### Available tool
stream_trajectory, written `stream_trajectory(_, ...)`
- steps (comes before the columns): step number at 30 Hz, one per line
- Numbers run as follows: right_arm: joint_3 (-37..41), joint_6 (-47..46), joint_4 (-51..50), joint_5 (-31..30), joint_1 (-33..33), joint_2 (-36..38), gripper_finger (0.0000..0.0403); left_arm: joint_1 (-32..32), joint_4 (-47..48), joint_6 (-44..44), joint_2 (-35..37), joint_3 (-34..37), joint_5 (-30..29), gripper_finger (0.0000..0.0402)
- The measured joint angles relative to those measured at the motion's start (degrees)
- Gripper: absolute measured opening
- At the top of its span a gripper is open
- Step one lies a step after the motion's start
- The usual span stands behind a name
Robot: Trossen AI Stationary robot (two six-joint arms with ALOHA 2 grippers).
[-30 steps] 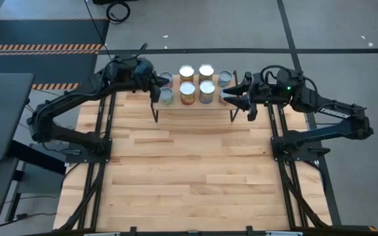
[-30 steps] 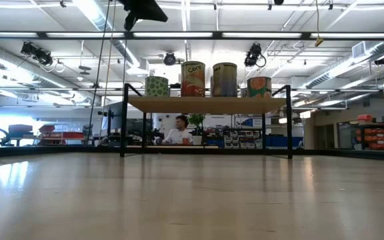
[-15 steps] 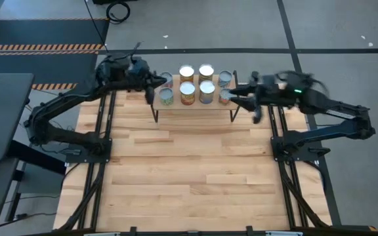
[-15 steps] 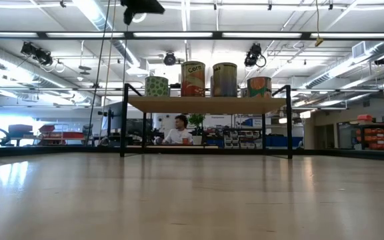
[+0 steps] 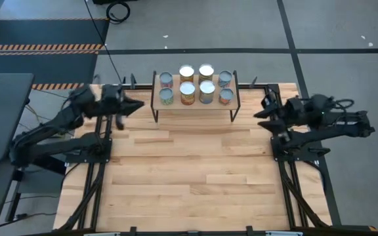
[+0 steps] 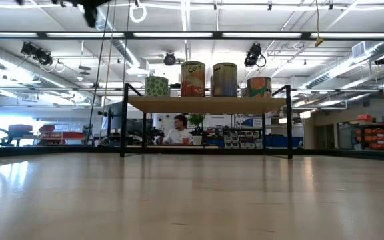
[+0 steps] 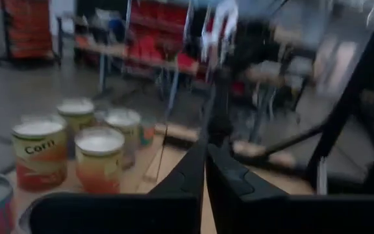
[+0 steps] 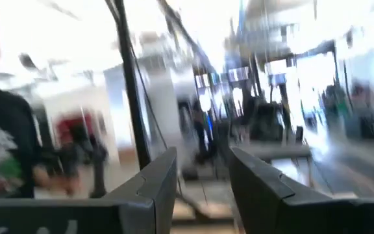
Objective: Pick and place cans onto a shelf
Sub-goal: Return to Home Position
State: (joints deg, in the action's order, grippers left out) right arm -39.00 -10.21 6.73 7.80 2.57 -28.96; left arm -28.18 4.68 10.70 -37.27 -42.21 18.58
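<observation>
Pincers first: we find the dark two-finger left pincer (image 5: 135,105) over the far left part of the counter, just off the left end of the shelf and clear of it. Its fingers (image 7: 190,175) are pressed together tip to tip. The dark right pincer (image 5: 263,108) hangs off the shelf's right end, a little farther out, with its fingers (image 8: 161,185) held apart and a clear gap between them.

Between the two arms stands the small raised light-wood shelf (image 5: 195,105) on thin black metal legs, at the far middle of the large pale wooden counter (image 5: 195,170). All eight small cylindrical cans (image 5: 187,92) sit on the shelf in two rows of four. We see white tops on the four middle ones and silver tops on the four at the ends.

From table height we see four across: a short green-labelled tin (image 6: 157,86), a taller orange tin marked Corn (image 6: 193,79), a tall blue-grey tin (image 6: 224,79) and a short orange-and-green tin (image 6: 259,87). The left wrist view shows the Corn tin close beside a plain orange one (image 7: 99,159).

Beyond the counter, framed by the shelf's legs, a person (image 6: 177,131) sits in the room.
</observation>
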Motion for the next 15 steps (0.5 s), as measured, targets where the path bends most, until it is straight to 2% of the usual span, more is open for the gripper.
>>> stream_trajectory(3,7.8,0.1,11.5,3.5,0.1,2.8,0.0145,1.8,-2.3,3.4,9.0,5.5,-3.5,0.0019)
stream_trajectory(5,13.3,-0.1,17.8,3.0,0.1,3.2,0.0145,4.0,-3.0,5.7,13.4,9.4,-5.1,0.0020)
stream_trajectory(8,20.7,-1.5,29.1,-0.9,1.0,2.1,0.0145,9.3,-2.8,9.5,16.1,14.9,-4.2,0.0023)
stream_trajectory(10,25.6,-3.5,35.4,-0.8,1.7,1.9,0.0145,13.2,-3.6,10.1,17.1,17.1,-5.4,0.0024)
stream_trajectory(13,32.4,-4.9,45.8,2.1,1.9,5.5,0.0145,18.8,-4.2,10.1,18.8,18.9,-11.8,0.0023)
stream_trajectory(15,37.1,-3.3,49.8,1.3,1.8,9.3,0.0145,22.2,-3.9,9.9,20.2,21.0,-16.9,0.0023)
